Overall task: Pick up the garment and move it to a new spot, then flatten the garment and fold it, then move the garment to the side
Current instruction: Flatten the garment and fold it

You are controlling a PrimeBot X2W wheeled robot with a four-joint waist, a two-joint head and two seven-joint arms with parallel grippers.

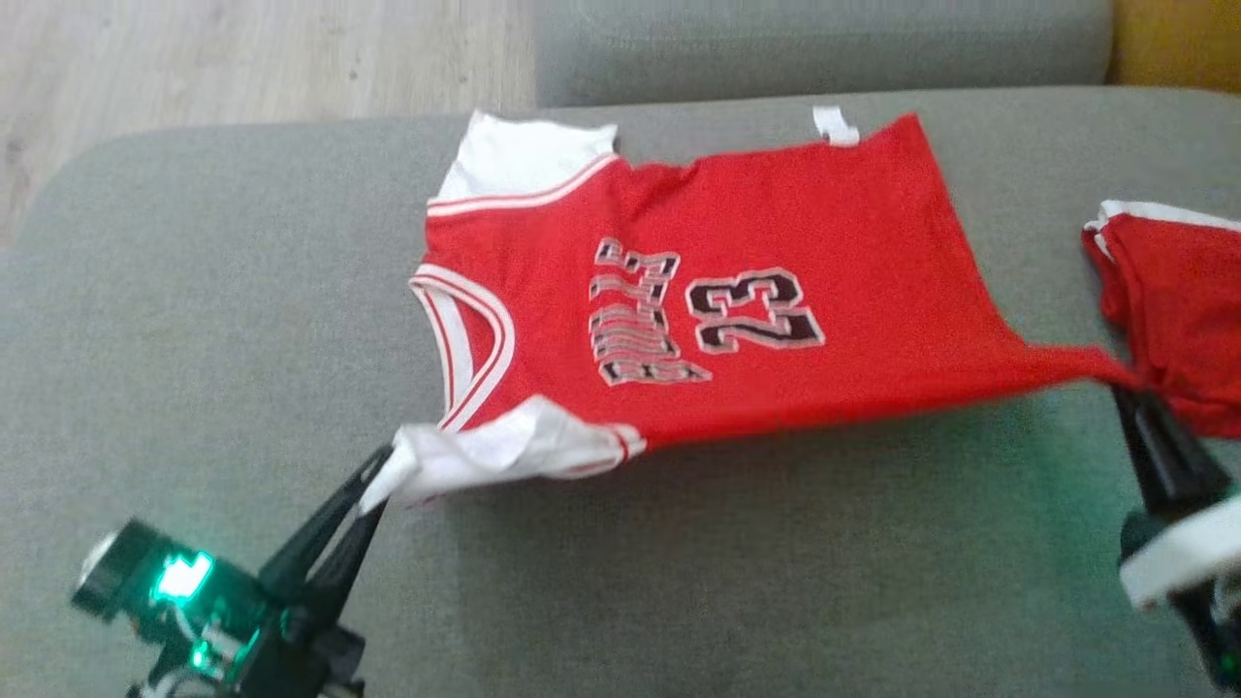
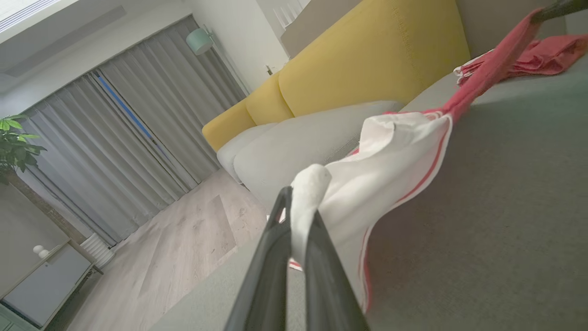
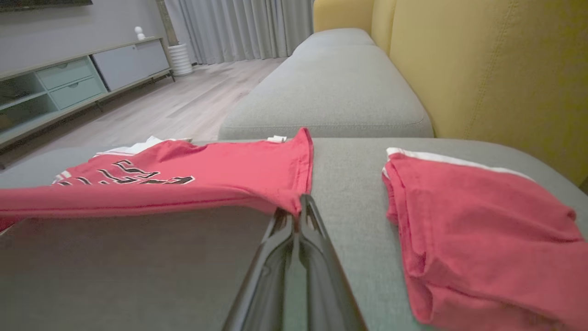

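The left tool (image 1: 381, 477) is closest, at the bottom left of the head view. Its arm is cut off by the picture edge, and a green light glows on it. Its two fingers are pressed together on the white sleeve of the shirt (image 1: 853, 242). In the left wrist view the sleeve bunches over the tips, so the pinch spot is partly hidden.

The right tool (image 1: 1127, 396) is at the right side, and most of its arm is cut off too. Its fingers are squeezed tight on the bottom corner of the shirt, which is pulled to a point.

The shirt is red with white trim and the number 23. The word next to the number lies sideways and is hard to read. The shirt is stretched between the two tools over the grey sofa (image 1: 194, 339) seat. Its near edge is held up off the seat, with a dark shadow under it. Its far edge lies on the seat.

Near the right tool sits another red cloth (image 1: 1178, 281) with a white edge. It is folded and cut off by the picture edge, so I cannot tell what it is.

Farther back are the yellow sofa back (image 3: 482, 69), the wood floor (image 1: 194, 58) and grey curtains (image 2: 138, 138).
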